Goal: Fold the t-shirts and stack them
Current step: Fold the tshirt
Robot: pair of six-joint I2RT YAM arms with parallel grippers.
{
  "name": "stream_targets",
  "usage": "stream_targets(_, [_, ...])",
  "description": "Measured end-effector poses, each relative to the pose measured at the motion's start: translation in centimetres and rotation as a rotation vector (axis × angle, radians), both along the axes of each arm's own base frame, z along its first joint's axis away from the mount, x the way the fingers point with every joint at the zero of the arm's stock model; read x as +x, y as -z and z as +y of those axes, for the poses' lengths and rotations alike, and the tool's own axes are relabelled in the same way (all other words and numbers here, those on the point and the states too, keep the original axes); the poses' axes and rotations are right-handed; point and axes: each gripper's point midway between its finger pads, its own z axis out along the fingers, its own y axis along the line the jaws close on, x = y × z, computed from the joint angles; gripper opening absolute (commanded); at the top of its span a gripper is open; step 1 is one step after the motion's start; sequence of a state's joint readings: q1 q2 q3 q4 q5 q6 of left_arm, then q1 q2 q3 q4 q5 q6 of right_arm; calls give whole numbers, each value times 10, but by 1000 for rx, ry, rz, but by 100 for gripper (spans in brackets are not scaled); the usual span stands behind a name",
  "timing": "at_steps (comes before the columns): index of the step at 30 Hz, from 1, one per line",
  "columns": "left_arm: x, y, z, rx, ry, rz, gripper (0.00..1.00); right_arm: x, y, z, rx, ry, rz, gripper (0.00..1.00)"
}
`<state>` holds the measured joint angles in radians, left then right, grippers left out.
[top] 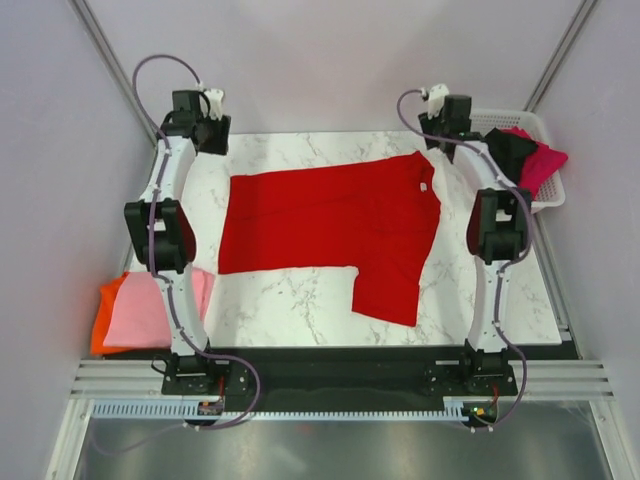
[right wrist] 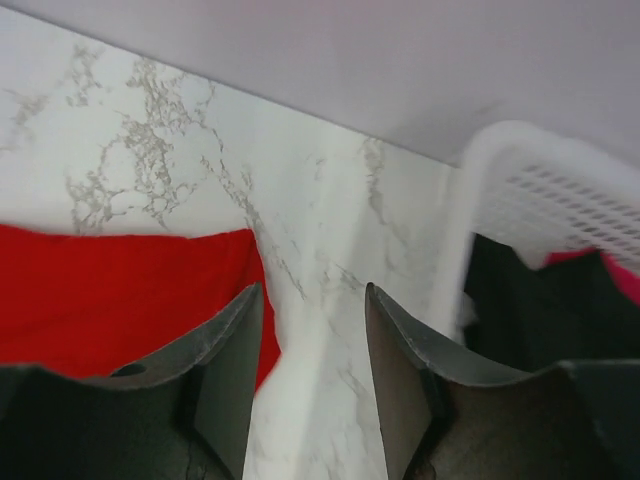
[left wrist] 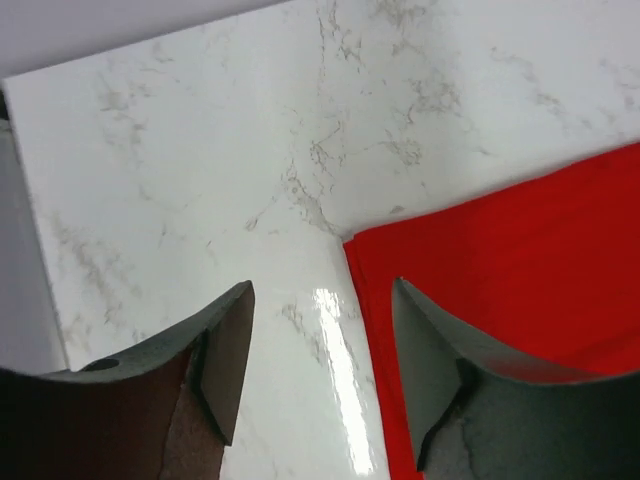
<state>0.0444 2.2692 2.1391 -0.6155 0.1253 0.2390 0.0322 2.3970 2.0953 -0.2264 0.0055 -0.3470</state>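
Observation:
A bright red t-shirt (top: 330, 220) lies folded in half lengthwise on the marble table (top: 300, 310), one sleeve hanging toward the near edge. My left gripper (top: 212, 128) hovers open just off the shirt's far left corner (left wrist: 480, 270), nothing between its fingers (left wrist: 225, 350). My right gripper (top: 445, 128) stands open above bare marble beside the shirt's far right corner (right wrist: 130, 290), its jaws empty. A pink t-shirt (top: 145, 310) lies folded on an orange one (top: 105, 305) at the table's left front. Black (top: 510, 150) and magenta (top: 545, 160) t-shirts sit in the basket.
The white lattice basket (top: 540, 125) stands at the back right, its rim (right wrist: 520, 160) close to my right gripper. Grey walls close in on the back and both sides of the table. A metal rail (top: 330, 380) runs along the near edge.

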Motion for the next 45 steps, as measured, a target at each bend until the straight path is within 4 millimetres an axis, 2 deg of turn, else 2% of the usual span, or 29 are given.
stream_targets(3, [-35, -74, -1, 20, 0, -109, 67, -31, -72, 1, 2, -27, -78, 59])
stream_targets(5, [-68, -112, -5, 40, 32, -167, 67, -70, -129, 5, -9, -82, -146, 61])
stream_targets(6, [-88, -131, -6, 56, 52, -207, 67, -89, -151, 7, -17, -105, -175, 61])
stream_targets(8, [-128, -149, -8, 87, 87, -241, 67, -137, -186, 14, -34, -172, -220, 60])
stream_targets(9, [-147, -151, -10, 100, 106, -253, 67, -161, -198, 19, -42, -211, -239, 60])
stream_targets(10, [-164, -150, -11, 109, 123, -253, 67, -182, -199, 24, -50, -254, -234, 59])
stream_targets(12, [-197, -130, -13, 121, 152, -218, 66, -234, -182, 38, -79, -374, -177, 55])
stream_targets(14, [-223, -104, -16, 116, 177, -156, 65, -277, -143, 53, -95, -480, -66, 52])
stream_targets(17, [-254, -62, -20, 96, 199, -45, 62, -357, -65, 80, -94, -681, 172, 50])
stream_targets(19, [-268, -43, -22, 82, 209, 10, 59, -403, -29, 91, -93, -788, 283, 48])
stream_targets(21, [-277, -32, -24, 72, 215, 44, 57, -447, -4, 94, -103, -884, 355, 48])
stream_targets(23, [-283, -25, -25, 63, 220, 68, 57, -476, 7, 93, -130, -957, 370, 47])
stream_targets(26, [-288, -19, -29, 44, 234, 96, 56, -499, 19, 94, -188, -1066, 361, 48])
stream_targets(30, [-286, -3, -34, 5, 247, 168, 55, -516, 40, 94, -255, -1189, 384, 48])
stream_targets(35, [-285, 16, -33, -8, 235, 238, 56, -519, 55, 96, -303, -1290, 406, 49])
stream_targets(45, [-286, 18, -7, -15, 150, 254, 56, -520, 85, 97, -382, -1444, 423, 49])
